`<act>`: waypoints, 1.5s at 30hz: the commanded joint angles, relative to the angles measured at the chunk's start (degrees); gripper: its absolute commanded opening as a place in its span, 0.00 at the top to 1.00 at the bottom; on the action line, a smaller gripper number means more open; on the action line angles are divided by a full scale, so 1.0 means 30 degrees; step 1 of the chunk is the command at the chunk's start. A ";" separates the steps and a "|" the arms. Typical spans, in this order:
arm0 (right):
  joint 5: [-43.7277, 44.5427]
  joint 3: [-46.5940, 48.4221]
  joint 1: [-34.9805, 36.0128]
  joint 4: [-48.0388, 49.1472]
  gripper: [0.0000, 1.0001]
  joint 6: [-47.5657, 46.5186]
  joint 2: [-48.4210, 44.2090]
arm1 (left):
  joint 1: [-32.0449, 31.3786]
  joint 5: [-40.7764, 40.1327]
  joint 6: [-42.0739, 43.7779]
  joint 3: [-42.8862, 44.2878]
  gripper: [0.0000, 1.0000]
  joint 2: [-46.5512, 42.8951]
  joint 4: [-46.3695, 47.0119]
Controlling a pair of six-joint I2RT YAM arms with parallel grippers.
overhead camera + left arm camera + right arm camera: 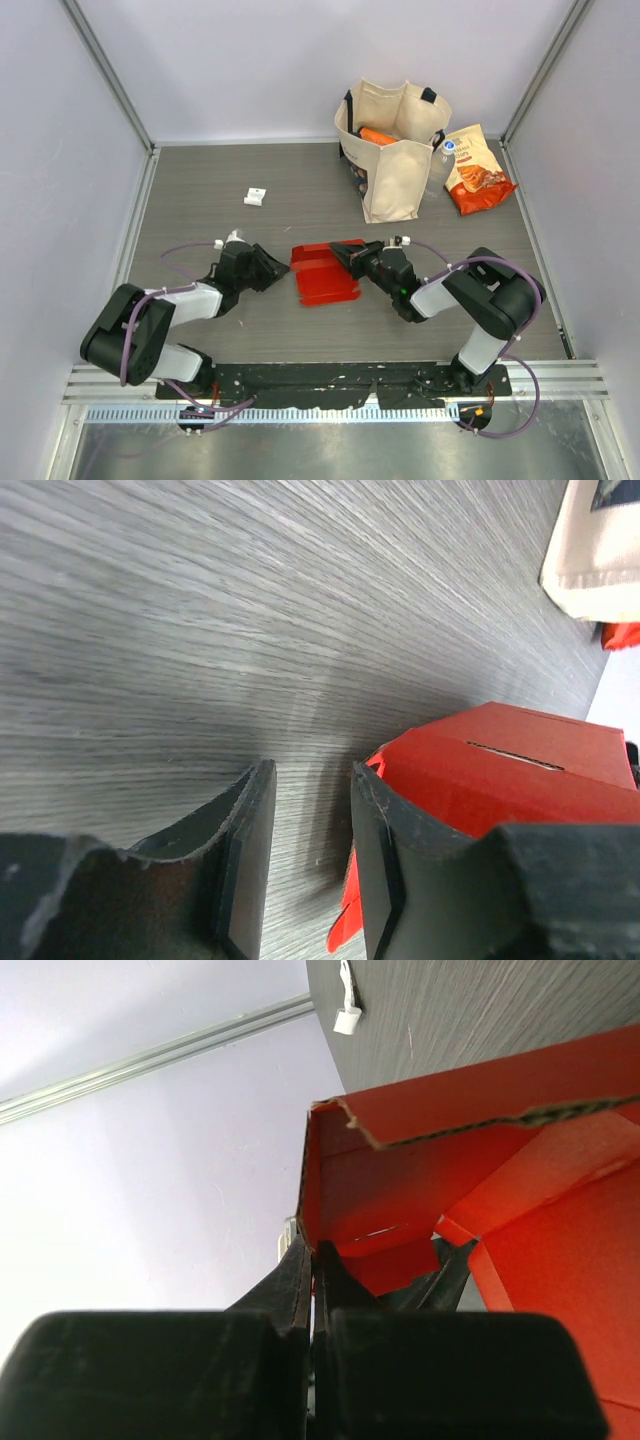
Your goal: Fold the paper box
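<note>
text: none legible | snack bag (478,160) print: too small

Grey wood-grain table (200,190) with red paper box (322,280), beige tote (395,170), orange snack bag (478,172), small white piece (255,197)

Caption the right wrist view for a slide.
Right gripper pinches a raised flap of the paper box, grey table behind it.

Bright, even, diffuse light fills the sharp top view; the paper box (322,275) throws only a faint shadow on the table (200,200) beside it; in the left wrist view a pale sheen crosses the table left of the box, the left gripper (312,775) slightly blurred; in the right wrist view the wall (150,1160) left of the box washes out.
</note>
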 commanded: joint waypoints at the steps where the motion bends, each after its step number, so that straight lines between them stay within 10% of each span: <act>1: -0.0025 0.0564 -0.0063 0.1102 1.00 0.0609 -0.0103 | 0.0078 -0.2246 -0.0466 -0.0114 0.59 -0.1558 -0.2187; 32: -0.0699 0.1619 -0.0122 0.0573 1.00 0.1810 0.0892 | 0.0869 -0.3773 -0.1989 0.0591 0.52 0.0339 0.0585; 45: 0.0061 0.2498 -0.0034 -0.0156 1.00 0.0553 0.2326 | 0.0840 -0.0460 -0.4156 0.0182 0.72 0.1137 0.3287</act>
